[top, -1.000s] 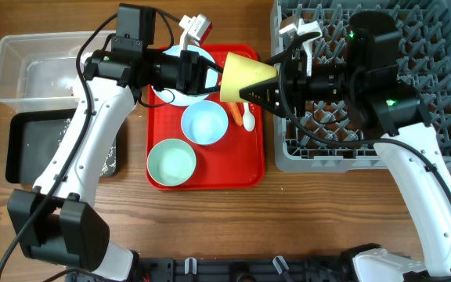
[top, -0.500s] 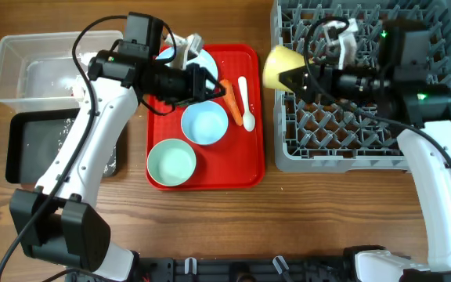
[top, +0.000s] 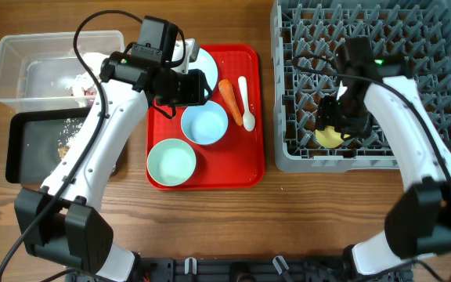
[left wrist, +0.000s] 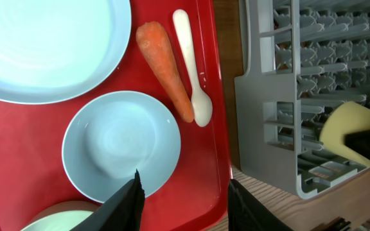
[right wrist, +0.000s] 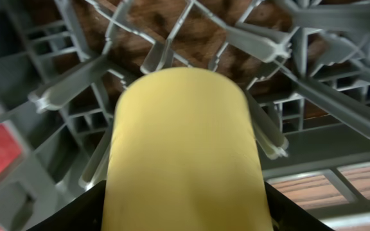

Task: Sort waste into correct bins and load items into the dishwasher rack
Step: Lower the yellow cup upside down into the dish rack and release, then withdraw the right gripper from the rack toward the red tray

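My right gripper (right wrist: 185,218) is shut on the yellow cup (right wrist: 185,154), holding it low among the pegs at the front left of the grey dishwasher rack (top: 413,47); from overhead the cup (top: 327,139) shows under the gripper (top: 333,125). My left gripper (left wrist: 185,205) hangs open over the red tray, with nothing between its fingers (left wrist: 130,205). Beyond it lie the orange carrot (left wrist: 166,61), the white spoon (left wrist: 191,70), the pale blue bowl (left wrist: 121,144) and the pale blue plate (left wrist: 44,45). The pale green bowl (top: 171,162) sits at the tray's front.
The clear tub (top: 22,55) at the far left holds white-and-red paper scraps (top: 81,78). In front of it the black tray (top: 30,149) holds white grains and a brown lump (top: 63,149). The red tray (top: 245,168) lies between the bins and the rack.
The right arm carried the yellow cup from over the red tray into the rack and lowered it. The left gripper opened and drew back slightly left; the carrot lies on the tray.
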Available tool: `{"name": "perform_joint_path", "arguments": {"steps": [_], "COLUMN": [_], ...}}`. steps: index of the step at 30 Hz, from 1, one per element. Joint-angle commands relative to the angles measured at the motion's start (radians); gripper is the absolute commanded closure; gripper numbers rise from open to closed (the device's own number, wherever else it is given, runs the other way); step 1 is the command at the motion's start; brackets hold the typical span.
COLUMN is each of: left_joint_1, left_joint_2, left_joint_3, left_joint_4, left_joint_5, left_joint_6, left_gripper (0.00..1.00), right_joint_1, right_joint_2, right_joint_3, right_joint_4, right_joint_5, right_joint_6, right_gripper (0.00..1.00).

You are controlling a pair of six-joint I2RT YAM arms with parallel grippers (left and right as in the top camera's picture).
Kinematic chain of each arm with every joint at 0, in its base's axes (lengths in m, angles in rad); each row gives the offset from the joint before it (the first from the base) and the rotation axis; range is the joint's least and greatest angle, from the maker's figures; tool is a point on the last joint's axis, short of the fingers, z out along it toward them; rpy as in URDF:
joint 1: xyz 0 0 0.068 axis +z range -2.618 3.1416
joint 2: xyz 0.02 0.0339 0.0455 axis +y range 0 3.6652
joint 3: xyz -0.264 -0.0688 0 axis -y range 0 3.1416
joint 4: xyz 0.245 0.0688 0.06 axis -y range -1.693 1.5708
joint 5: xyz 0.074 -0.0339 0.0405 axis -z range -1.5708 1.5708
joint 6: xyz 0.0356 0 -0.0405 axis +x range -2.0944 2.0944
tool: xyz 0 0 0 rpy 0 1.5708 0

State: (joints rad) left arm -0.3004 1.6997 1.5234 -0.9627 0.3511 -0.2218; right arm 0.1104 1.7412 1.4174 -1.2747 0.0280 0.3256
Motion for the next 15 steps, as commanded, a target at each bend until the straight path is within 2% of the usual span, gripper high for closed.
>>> {"name": "perform_joint_path", "arguments": {"steps": [1, 3, 4, 6, 9, 15], "left_joint_1": [-0.006, -0.006, -0.006, -0.008, -0.008, -0.01], "left_joint_2": [-0.009, -0.009, -0.009, -0.009, -0.009, -0.009], "left_joint_3": [0.0, 0.0, 0.0, 0.0, 0.0, 0.0], "left_joint_4": [0.0, 0.0, 0.0, 0.0, 0.0, 0.0], "left_joint_5": [-0.035, -0.036, -0.039, -0.047, -0.047, -0.047], "left_joint_6": [0.002, 0.002, 0.002, 0.002, 0.002, 0.002], "left_gripper": [0.57, 0.57, 0.57, 0.57, 0.57, 0.57], "right_joint_1": [0.003, 0.003, 0.003, 0.002, 0.002, 0.002], "right_joint_2": [0.043, 0.043, 0.043, 0.043, 0.042, 0.041], "right_joint_3": [0.012, 0.012, 0.012, 0.012, 0.012, 0.013], "right_joint_4": [0.0, 0.003, 0.003, 0.002, -0.003, -0.104], "right_joint_5": [0.027, 0.027, 0.023, 0.01, -0.068, -0.105], "right_joint_6": [0.017, 0.014, 0.014, 0.004, -0.04, -0.09], "right_gripper": [0.56, 0.33, 0.26, 0.26, 0.34, 0.37]}}
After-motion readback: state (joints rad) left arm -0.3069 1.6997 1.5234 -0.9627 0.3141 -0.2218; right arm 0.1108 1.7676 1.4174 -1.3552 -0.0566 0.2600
